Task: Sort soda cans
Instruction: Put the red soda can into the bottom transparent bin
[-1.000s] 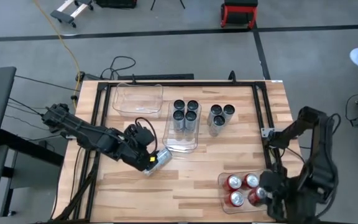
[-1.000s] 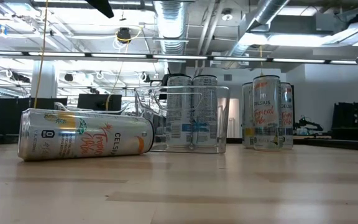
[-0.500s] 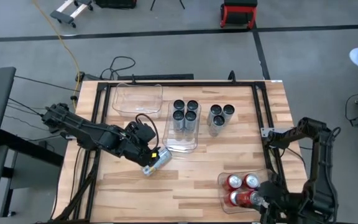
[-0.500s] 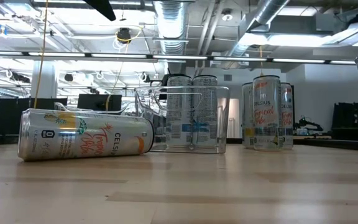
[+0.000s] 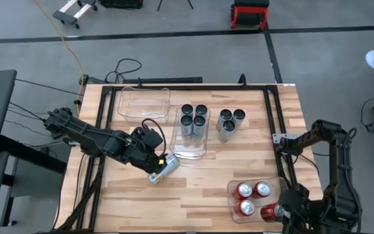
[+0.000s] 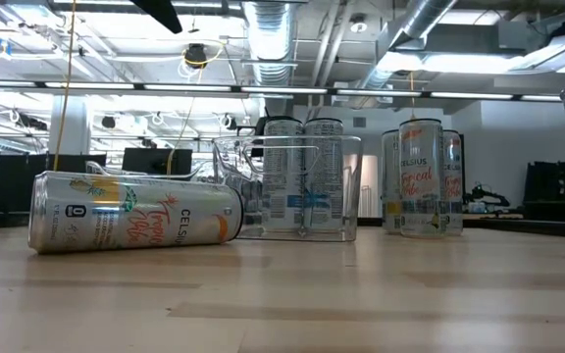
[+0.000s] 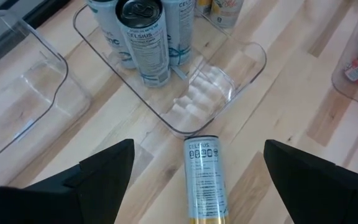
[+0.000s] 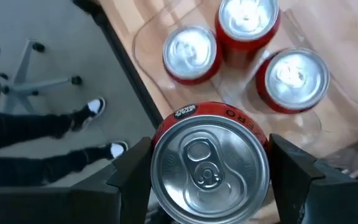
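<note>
Twelve soda cans are on the table (image 5: 128,188), and most look sorted. Going by size: the clear bin (image 5: 143,104) at eleven o'clock holds nothing. The middle bin (image 5: 190,148) holds four dark-lidded cans (image 5: 193,119). Just to its three o'clock, three silver-grey cans (image 5: 229,123) stand on bare wood.

At five o'clock the corner bin (image 5: 234,211) has three red cans (image 5: 250,196) upright. The right gripper (image 8: 207,180) is clamped around the fourth red can (image 8: 209,163), hanging over the bin's free corner. That placement seems the step in hand; next it needs lowering upright into the free corner, then letting go.

At seven o'clock the fallen silver can (image 7: 204,180) lies on its side, with the left gripper (image 7: 194,171) spread wide above it. It must come down, close, lift and stand the can upright.

From above, the right arm leaves its can's body in view. At table height, only a fingertip of the left gripper shows.
</note>
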Controlling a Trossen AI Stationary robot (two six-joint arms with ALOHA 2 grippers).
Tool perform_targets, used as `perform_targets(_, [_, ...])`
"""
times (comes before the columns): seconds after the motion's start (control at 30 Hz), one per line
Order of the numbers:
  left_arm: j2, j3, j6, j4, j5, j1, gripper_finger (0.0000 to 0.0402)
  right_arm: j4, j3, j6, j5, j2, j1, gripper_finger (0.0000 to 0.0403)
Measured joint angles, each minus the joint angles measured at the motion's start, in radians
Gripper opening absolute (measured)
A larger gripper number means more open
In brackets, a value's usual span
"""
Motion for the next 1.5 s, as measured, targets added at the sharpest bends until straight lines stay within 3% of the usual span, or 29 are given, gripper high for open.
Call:
perform_targets(0.17, [0.0,0.0,-0.014,0.0,0.004,0.0,0.0355,-0.027,-0.004,-0.006,0.013,0.026,-0.002,0.0248])
perform_targets(0.43, [0.0,0.0,0.053,0.058,-0.043,-0.005,0.0355,0.099,-0.135,-0.006,0.012,0.084,-0.047,0.0248])
perform_targets(1.0, [0.0,0.0,0.121,0.069,-0.037,0.003,0.0355,0.254,-0.26,-0.032,-0.015,0.151,-0.105,0.0251])
perform_targets(1.13, [0.0,0.0,0.146,0.067,-0.037,0.003,0.0355,0.266,-0.261,-0.017,-0.027,0.135,-0.105,0.0275])
perform_targets(1.4, [0.0,0.0,0.177,0.062,-0.036,0.003,0.0355,0.236,-0.261,0.043,-0.07,0.118,-0.104,0.0376])
perform_targets(1.5, [0.0,0.0,0.178,0.031,-0.034,0.003,0.0355,0.236,-0.26,0.067,-0.071,0.113,-0.103,0.0394])
